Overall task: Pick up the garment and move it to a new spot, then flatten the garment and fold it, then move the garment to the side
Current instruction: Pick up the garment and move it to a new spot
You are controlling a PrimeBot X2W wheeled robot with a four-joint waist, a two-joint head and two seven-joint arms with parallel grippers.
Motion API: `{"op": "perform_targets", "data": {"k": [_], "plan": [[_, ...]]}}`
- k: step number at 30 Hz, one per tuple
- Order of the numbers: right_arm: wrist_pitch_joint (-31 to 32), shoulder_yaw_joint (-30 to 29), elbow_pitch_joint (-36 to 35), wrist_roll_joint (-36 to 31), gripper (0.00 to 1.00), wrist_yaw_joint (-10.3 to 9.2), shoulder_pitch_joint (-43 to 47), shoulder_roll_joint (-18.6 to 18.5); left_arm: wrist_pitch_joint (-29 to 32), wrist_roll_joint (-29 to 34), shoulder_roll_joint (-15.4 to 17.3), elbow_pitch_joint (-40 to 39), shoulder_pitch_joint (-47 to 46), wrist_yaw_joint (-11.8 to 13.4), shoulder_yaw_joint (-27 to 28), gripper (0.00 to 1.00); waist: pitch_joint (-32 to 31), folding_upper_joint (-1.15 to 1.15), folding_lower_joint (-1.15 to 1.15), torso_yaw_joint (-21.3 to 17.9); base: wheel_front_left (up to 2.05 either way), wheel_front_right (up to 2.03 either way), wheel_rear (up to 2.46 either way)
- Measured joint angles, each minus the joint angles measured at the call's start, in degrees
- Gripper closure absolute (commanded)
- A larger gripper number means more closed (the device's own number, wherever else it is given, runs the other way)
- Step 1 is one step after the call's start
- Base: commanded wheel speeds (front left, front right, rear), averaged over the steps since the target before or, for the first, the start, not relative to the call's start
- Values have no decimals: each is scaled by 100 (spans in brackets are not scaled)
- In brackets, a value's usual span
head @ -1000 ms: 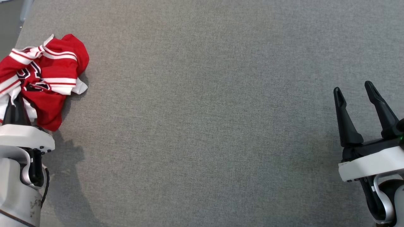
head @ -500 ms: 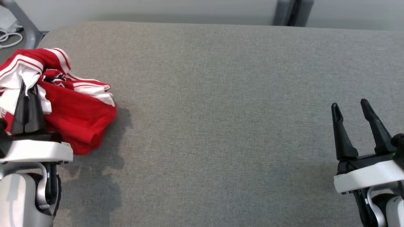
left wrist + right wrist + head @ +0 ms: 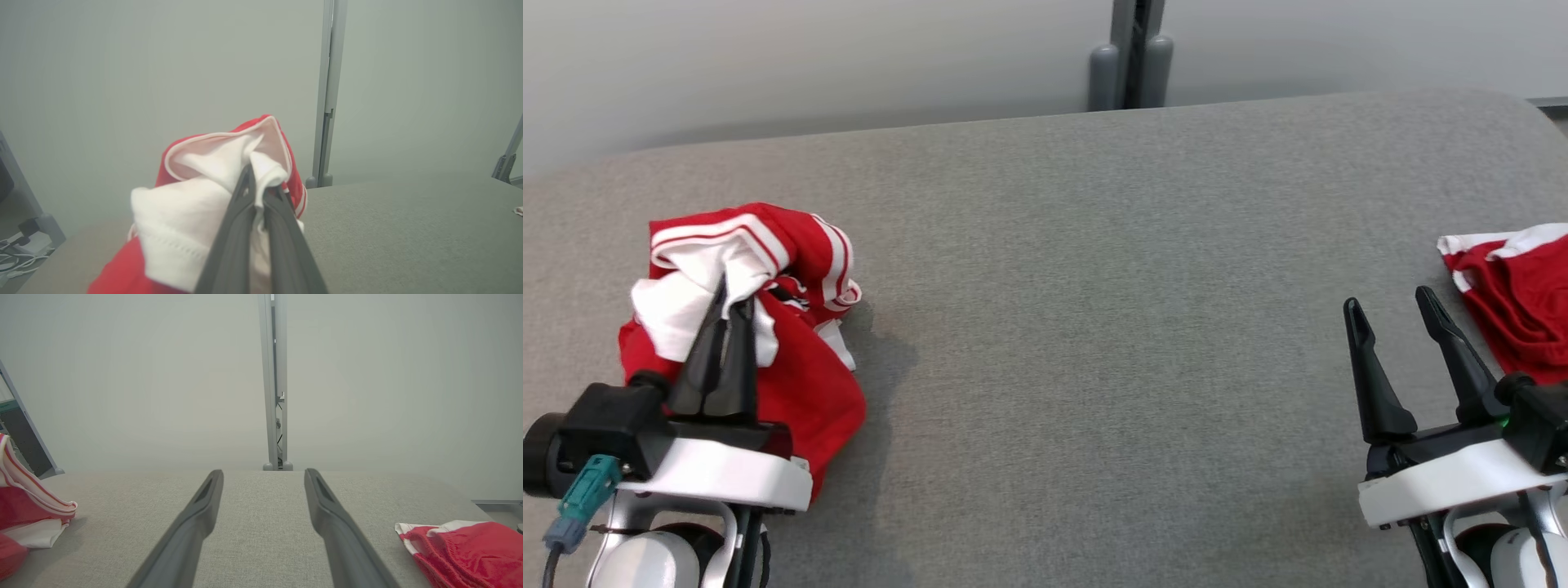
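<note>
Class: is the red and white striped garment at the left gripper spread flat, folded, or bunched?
Bunched: the red and white striped garment is a crumpled bundle, white fabric pinched in the shut left gripper.

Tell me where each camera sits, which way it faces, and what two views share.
Head view: from the head, forward and down onto the grey table; left claw shut on the red-and-white jersey, right claw open.
Left wrist view: along the left claw's shut fingers, toward the grey post.
Right wrist view: along the right claw's open fingers, toward the table's far edge.
Shared: both wrist views show that post and the jersey.
</note>
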Motion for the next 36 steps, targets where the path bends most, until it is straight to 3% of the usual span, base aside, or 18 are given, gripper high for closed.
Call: {"op": "perform_targets", "data": {"k": [9, 15, 23, 24, 25, 26, 33, 36], "plan": [[-46, 152, 16, 119, 0, 0, -40, 24, 222, 151, -226, 494, -669, -486, -957, 100, 20, 0, 0, -841, 0, 0, 0], [-196, 181, 81, 283, 0, 0, -119, 53, 224, 188, -594, 1383, -1232, -866, -1597, 100, 223, 0, 0, -1451, 0, 0, 0], [-456, 258, 327, 474, 0, 0, -237, 75, 116, 147, -839, 2741, -1753, -1126, -2043, 100, 758, 0, 0, -1996, 0, 0, 0], [-501, 259, 363, 512, 0, 0, -244, 77, 88, 135, -862, 2843, -1794, -1151, -2085, 91, 819, 0, 0, -2038, 0, 0, 0], [-526, 248, 401, 523, 0, 0, -245, 78, 34, 125, -892, 2916, -1828, -1171, -2130, 52, 877, 0, 0, -2072, 0, 0, 0], [-558, 232, 428, 527, 0, 0, -248, 79, -32, 76, -918, 2954, -1844, -1198, -2170, 0, 926, 0, 0, -2095, 0, 0, 0], [-639, 99, 591, 497, 0, 0, -356, 81, -563, -97, -957, 2670, -1818, -1265, -2290, 0, 937, 0, 0, -1891, 0, 0, 0], [-641, 29, 595, 389, 0, 0, -381, 85, -762, -118, -905, 2390, -1686, -1125, -2134, 0, 866, 0, 0, -1712, 0, 0, 0]]}}
